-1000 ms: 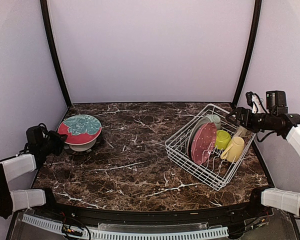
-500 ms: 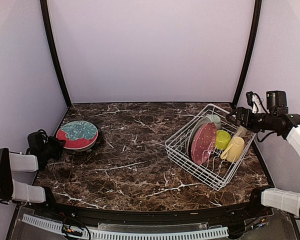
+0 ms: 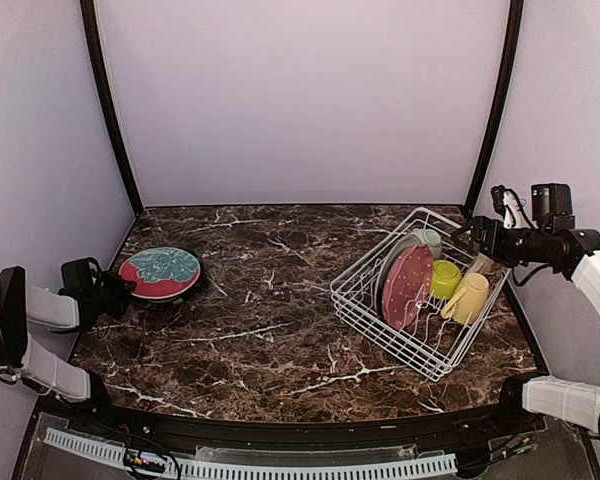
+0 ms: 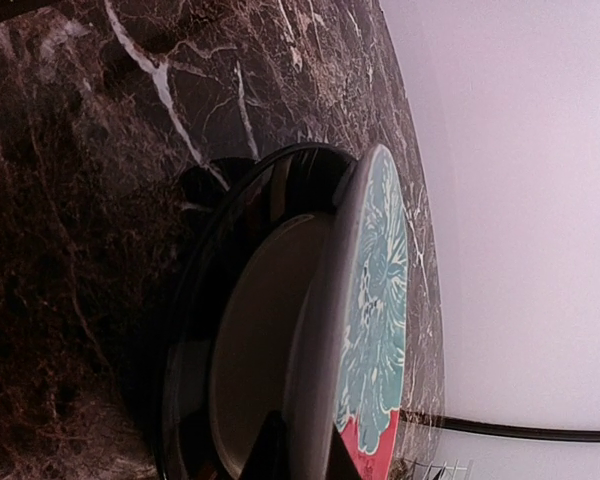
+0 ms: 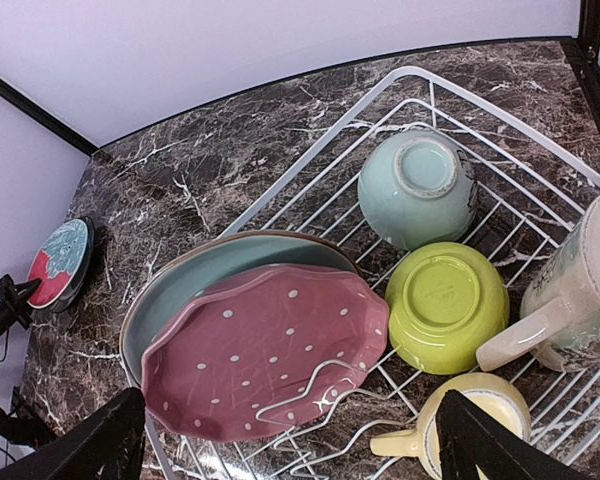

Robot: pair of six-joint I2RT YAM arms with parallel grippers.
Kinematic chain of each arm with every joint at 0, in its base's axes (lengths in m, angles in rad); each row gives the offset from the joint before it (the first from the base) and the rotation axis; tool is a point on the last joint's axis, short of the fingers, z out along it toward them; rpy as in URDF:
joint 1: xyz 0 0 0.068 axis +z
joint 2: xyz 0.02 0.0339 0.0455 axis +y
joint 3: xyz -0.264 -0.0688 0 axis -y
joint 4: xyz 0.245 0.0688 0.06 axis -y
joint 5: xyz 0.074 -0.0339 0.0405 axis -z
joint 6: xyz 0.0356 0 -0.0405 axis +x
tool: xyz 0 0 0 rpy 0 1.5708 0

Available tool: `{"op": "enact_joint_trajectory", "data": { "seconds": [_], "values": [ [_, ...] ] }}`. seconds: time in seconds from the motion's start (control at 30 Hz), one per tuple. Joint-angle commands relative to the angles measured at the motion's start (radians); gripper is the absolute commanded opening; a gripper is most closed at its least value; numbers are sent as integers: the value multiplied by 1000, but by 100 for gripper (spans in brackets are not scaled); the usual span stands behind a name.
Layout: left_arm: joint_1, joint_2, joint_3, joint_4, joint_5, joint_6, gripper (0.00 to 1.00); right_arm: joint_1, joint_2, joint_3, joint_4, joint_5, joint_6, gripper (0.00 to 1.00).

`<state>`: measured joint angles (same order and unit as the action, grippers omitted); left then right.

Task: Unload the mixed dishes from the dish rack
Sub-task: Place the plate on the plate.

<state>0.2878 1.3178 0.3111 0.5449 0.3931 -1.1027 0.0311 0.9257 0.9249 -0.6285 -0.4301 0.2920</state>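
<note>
My left gripper point(image 3: 115, 288) point(image 4: 302, 455) is shut on the near rim of a red plate point(image 3: 160, 272) point(image 4: 375, 300) with a teal leaf pattern. The plate is held low over a dark plate point(image 4: 195, 330) at the table's left. The white wire dish rack point(image 3: 383, 335) stands at the right. It holds a pink dotted plate point(image 5: 265, 360), a grey-green plate point(image 5: 195, 275), a mint bowl point(image 5: 417, 188), a lime bowl point(image 5: 447, 305), a yellow mug point(image 5: 480, 425) and a cream-grey mug point(image 5: 580, 290). My right gripper point(image 3: 480, 238) point(image 5: 300, 440) hangs open above the rack, touching nothing.
Dark marble tabletop point(image 3: 270, 310) runs between the plates at the left and the rack. Pale walls with black corner posts point(image 3: 108, 110) close in the back and sides. The rack sits close to the right wall.
My left arm has lowered the red plate from a raised, tilted hold to almost flat over the dark plate. The right arm and the rack's contents have not moved.
</note>
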Motion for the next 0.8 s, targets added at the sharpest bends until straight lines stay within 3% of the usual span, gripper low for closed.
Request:
{"op": "enact_joint_trajectory", "data": {
  "seconds": [0.0, 0.37, 0.77],
  "values": [
    [2, 22, 72, 91, 86, 9, 1, 6, -2, -9, 32, -10, 10, 99],
    [2, 62, 113, -63, 85, 80, 2, 6, 11, 0, 39, -19, 13, 99],
    [3, 58, 183, -317, 37, 247, 31, 7, 10, -3, 42, -20, 12, 99]
  ]
}}
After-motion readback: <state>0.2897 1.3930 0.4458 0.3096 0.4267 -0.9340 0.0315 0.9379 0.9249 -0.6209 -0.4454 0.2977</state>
